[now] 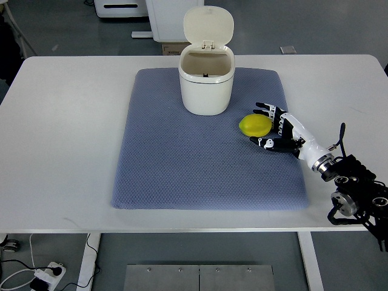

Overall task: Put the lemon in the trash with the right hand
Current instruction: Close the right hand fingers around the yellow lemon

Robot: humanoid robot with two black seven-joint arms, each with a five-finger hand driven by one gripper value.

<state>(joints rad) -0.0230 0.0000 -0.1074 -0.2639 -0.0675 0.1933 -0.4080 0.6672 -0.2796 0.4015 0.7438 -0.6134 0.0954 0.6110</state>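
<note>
Single top view, steep downward, from robot's side, whole table framed.

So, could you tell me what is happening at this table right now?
The robot's right hand is at the lemon on the blue mat, fingers spread around it, not clearly gripping. The white trash bin stands nearby on the mat, lid open. The lemon is not yet in it.

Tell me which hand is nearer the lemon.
Right. The right hand sits beside the lemon, fingers open around it. The left hand is out of view.
</note>
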